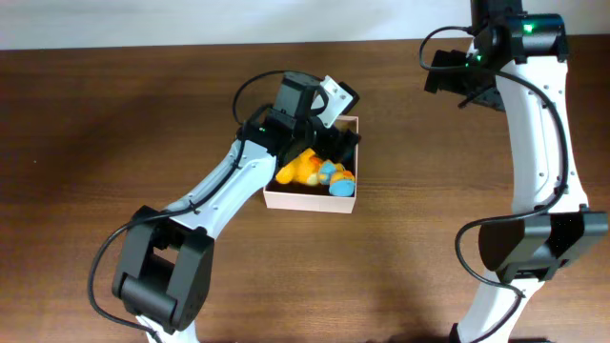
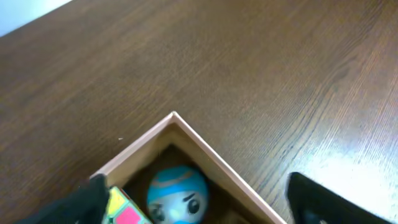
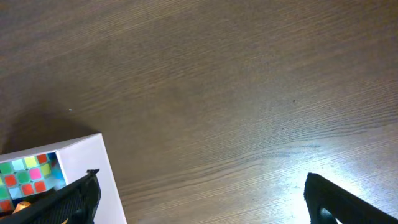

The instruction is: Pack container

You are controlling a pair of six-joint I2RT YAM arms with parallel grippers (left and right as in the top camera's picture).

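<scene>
The container [image 1: 310, 202] is a small square box with pale walls and a dark brown floor inside, at the table's middle. It holds a yellow-orange toy [image 1: 303, 170] and a blue round toy with a face [image 1: 335, 181]. My left gripper [image 1: 335, 145] hovers over its far side, open and empty. In the left wrist view the container's corner [image 2: 175, 118] shows, with the blue toy [image 2: 177, 193] and a colourful cube [image 2: 121, 208] between the open fingers [image 2: 199, 211]. My right gripper [image 1: 446, 78] is open, far right of the box. Its wrist view [image 3: 205, 205] shows the white wall [image 3: 87, 168] and the cube [image 3: 25, 177].
The brown wooden table [image 1: 114, 124] surrounds the box. A white wall edge runs along the table's far side [image 1: 191, 24]. The right arm's base stands at the front right [image 1: 524, 248], the left arm's base at the front left [image 1: 162, 276].
</scene>
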